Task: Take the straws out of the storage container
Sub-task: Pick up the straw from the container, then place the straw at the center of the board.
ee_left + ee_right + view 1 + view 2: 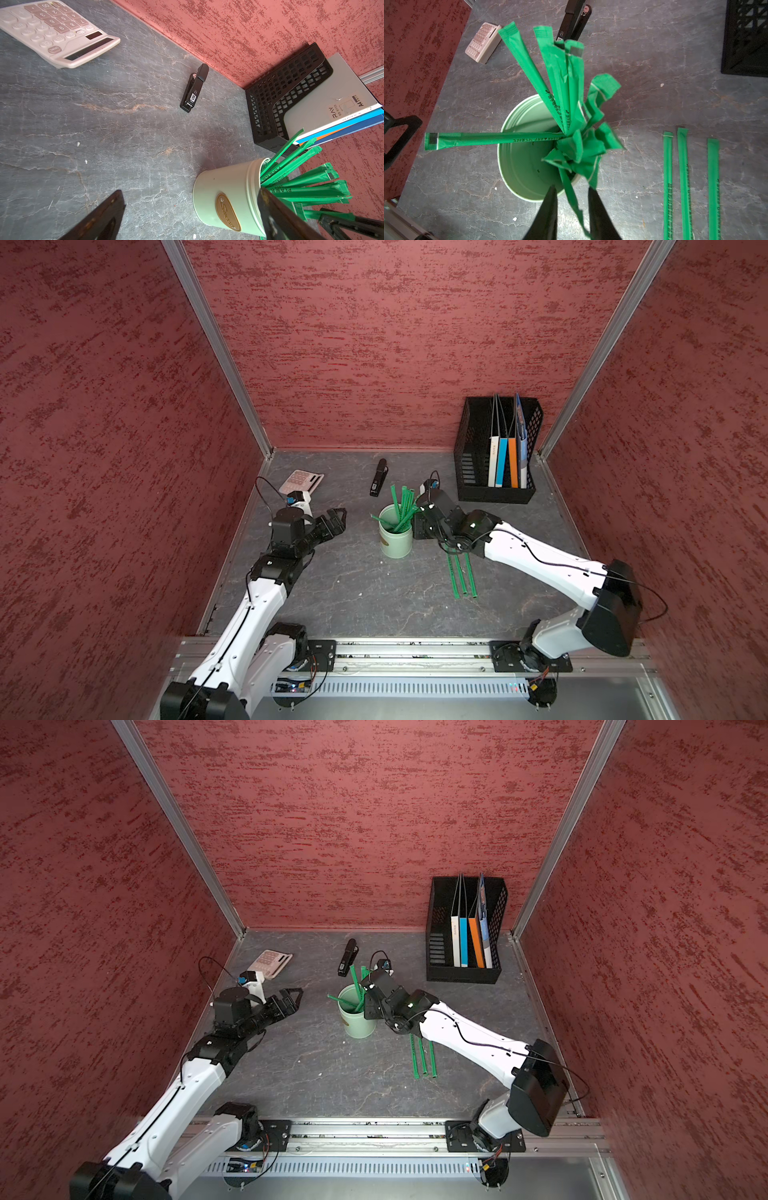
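The storage container (395, 540) (357, 1022) (224, 193) is a pale mint cup with a brown oval mark, upright mid-table. Several green straws (403, 506) (356, 986) (301, 187) (562, 83) fan out of it, some crumpled at the rim. Three more straws (461, 576) (424, 1056) (683, 176) lie side by side on the table to its right. My right gripper (572, 189) (417, 526) hangs at the cup's right rim, jaws narrowly apart with one bent straw between them. My left gripper (338, 521) (190, 190) stands wide open left of the cup, holding nothing.
A black stapler (379, 477) lies behind the cup. A pinkish calculator (301, 481) sits at the back left. A black mesh file rack (478, 448) with folders stands at the back right. Red walls close in three sides.
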